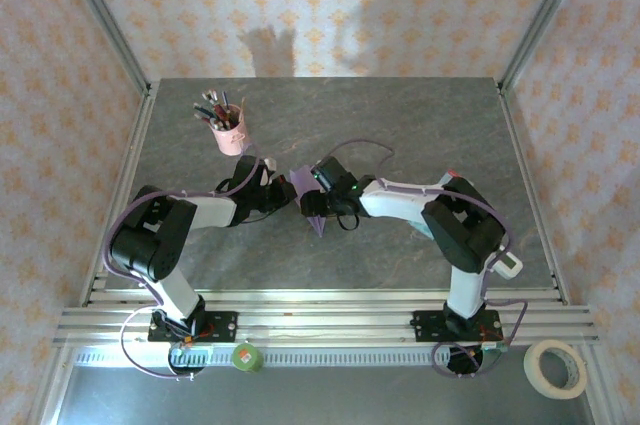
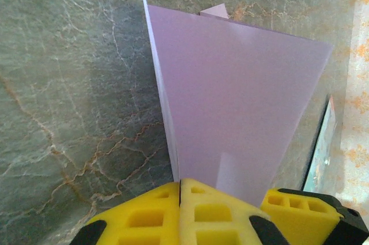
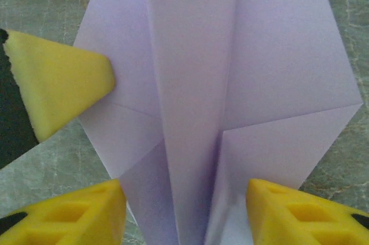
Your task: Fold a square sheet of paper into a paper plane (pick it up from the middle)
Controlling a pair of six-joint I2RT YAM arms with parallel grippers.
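I see the half-folded paper plane point(image 1: 316, 211) at the centre of the top view. My left gripper point(image 2: 180, 186) is clamped tight on its edge. My right gripper point(image 3: 184, 202) has its jaws apart, straddling the centre ridge and gripping nothing.

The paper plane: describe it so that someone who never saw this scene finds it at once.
On the grey marbled table, look at the middle, where the left hand and right hand meet. The paper plane is the pale lilac folded paper there, sharp tip toward the near edge. Its neighbour, the pink pen cup, is round and holds pens.
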